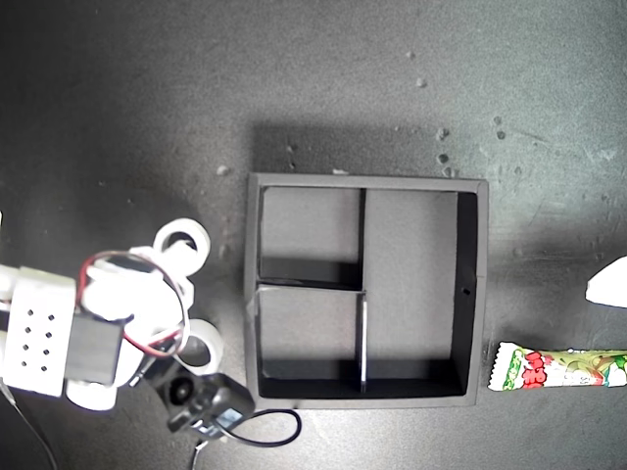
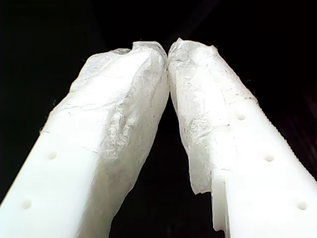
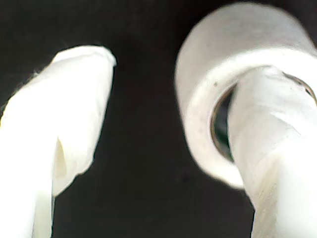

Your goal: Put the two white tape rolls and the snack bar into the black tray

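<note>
Two white tape rolls lie outside the black tray (image 1: 252, 294) on the dark table (image 1: 118, 88), both on the exterior view's left among the white parts of a robot arm (image 1: 44, 333). The farther tape roll (image 1: 183, 240) sits near the tray's outer wall. The nearer tape roll (image 1: 206, 343) lies beside the arm's black camera housing (image 1: 206, 397), whose cable (image 1: 269, 431) loops along the table in front of the tray.

The second gripper (image 3: 178, 64) is spread wide. One of its fingers (image 3: 267, 129) is threaded into the hole of a tape roll (image 3: 203, 99), while the other finger (image 3: 74, 114) stands well apart from the roll's outside. It does not pinch the roll. Which of the two rolls this is cannot be told from the exterior view.

The first gripper (image 2: 168, 47) is clenched, its tape-wrapped tips meeting with nothing between them and only darkness behind.

All three compartments of the tray show bare floor. The snack bar (image 1: 558, 369) lies flat on the table at the exterior view's right, just beyond the tray's near corner, its crimped end pointing towards the tray. A white shape (image 1: 609, 284) cuts in at that same edge; what it is cannot be told.
</note>
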You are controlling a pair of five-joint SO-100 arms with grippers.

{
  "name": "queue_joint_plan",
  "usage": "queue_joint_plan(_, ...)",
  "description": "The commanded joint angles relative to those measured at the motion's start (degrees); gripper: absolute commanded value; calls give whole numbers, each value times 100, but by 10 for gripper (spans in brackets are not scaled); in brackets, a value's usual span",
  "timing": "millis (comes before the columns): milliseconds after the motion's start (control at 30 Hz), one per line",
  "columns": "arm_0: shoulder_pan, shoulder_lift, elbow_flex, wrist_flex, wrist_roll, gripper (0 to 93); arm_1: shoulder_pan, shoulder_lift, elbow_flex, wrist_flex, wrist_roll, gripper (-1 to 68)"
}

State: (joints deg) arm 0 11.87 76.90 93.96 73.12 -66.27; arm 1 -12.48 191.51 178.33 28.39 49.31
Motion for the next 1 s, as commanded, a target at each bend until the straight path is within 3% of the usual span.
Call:
queue_joint_plan(0, -264, -624, -396, -70, 44, 179, -185, 44, 9, -325, -650, 1)
queue_joint_plan(100, -396, -870, -571, 88, 62, 167, -299, 44, -149, -396, -914, 77)
queue_joint_plan(200, -457, -738, -475, 220, -26, 169, -264, 44, -237, -396, -1011, 112)
queue_joint_plan(700, -202, 413, 272, 536, -519, 158, -220, 44, -114, -422, -967, 94)
queue_joint_plan(800, -193, 404, 387, 281, -492, 112, -202, 44, -88, -422, -914, 78)
queue_joint_plan(900, -308, 527, 563, 123, -501, 1, -185, 44, -97, -422, -879, 53)
queue_joint_plan(967, -369, 703, 668, 105, -501, 1, -141, 44, -141, -422, -905, 44)
